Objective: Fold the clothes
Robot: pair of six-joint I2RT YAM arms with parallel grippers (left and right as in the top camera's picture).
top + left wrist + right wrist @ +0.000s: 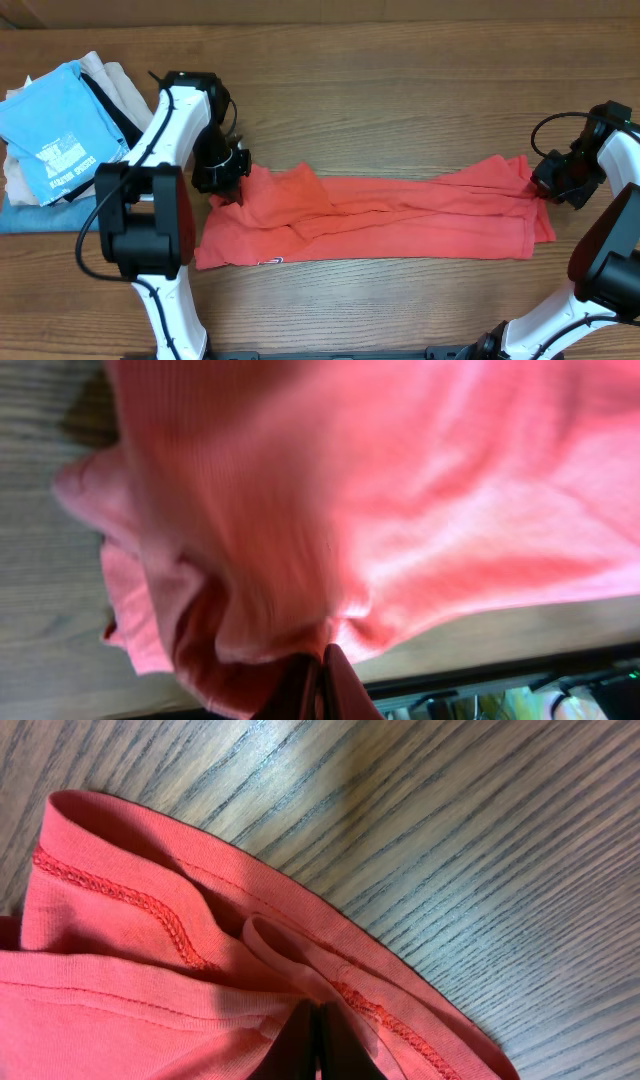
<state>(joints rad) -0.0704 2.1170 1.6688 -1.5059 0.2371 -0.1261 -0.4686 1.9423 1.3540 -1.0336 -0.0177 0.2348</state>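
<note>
The coral T-shirt (380, 220) lies stretched into a long band across the middle of the table, with a bit of white lettering at its front left edge. My left gripper (222, 175) is shut on the shirt's left end; in the left wrist view (320, 680) the cloth (350, 490) hangs bunched from the closed fingers. My right gripper (548, 185) is shut on the shirt's right end; in the right wrist view (318, 1040) the fingers pinch the stitched hem (150, 910) just above the wood.
A stack of folded garments sits at the far left: a light blue shirt with white print (55, 130) on top, beige (115, 85) and black pieces under it, denim (30, 215) at the bottom. The wooden table (400, 90) extends behind the shirt.
</note>
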